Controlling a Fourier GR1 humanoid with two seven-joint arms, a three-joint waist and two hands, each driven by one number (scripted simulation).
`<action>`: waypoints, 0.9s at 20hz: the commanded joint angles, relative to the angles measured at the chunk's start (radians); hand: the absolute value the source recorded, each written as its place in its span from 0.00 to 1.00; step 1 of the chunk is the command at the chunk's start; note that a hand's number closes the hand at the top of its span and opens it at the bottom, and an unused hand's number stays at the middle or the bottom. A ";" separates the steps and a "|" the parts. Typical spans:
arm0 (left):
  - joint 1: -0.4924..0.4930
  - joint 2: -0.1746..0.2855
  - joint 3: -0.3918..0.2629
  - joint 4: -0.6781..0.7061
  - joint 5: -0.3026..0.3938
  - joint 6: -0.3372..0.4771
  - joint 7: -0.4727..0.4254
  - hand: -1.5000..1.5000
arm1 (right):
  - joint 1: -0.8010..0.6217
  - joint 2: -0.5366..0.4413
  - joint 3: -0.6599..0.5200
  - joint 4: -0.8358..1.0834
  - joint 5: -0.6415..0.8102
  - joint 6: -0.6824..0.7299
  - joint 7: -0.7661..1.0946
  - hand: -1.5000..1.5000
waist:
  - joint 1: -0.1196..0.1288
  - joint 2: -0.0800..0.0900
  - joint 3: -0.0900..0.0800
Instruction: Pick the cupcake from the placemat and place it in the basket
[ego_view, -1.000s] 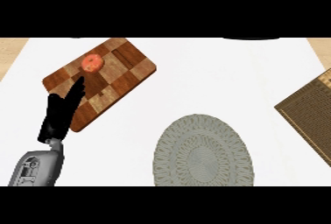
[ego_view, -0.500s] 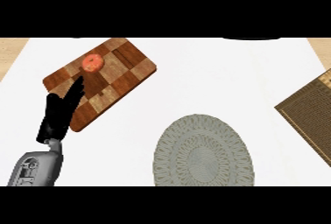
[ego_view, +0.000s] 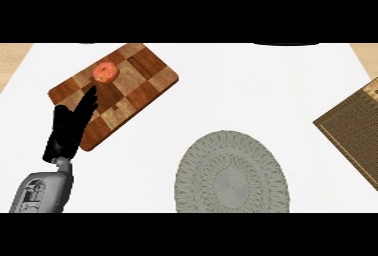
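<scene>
The small, round, orange-pink cupcake (ego_view: 104, 72) sits upper left on a checkered wooden board (ego_view: 140, 65). The round grey woven placemat (ego_view: 231, 172) lies lower centre. The brown woven basket (ego_view: 358, 125) is cut off by the right edge.

No legible text, seemingly

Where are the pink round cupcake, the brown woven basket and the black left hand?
Pink round cupcake (ego_view: 105, 72): head view, its top.
Brown woven basket (ego_view: 357, 132): head view, woven face.
Black left hand (ego_view: 71, 125): head view, its middle.
</scene>
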 joint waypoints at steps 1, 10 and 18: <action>0.063 -0.038 -0.033 -0.044 -0.019 0.020 -0.013 0.50 | -0.006 0.028 -0.050 0.028 -0.059 -0.030 -0.028 0.00 | -0.001 -0.002 0.000; -0.029 -0.009 -0.003 0.040 -0.018 0.009 -0.021 0.50 | -0.142 -0.095 -0.246 0.260 -0.151 -0.149 -0.002 0.00 | 0.002 0.003 0.000; -0.007 -0.017 -0.007 0.027 -0.013 0.004 -0.029 0.50 | -0.059 -0.332 -0.367 0.596 -0.188 -0.077 -0.100 0.00 | 0.007 0.009 0.004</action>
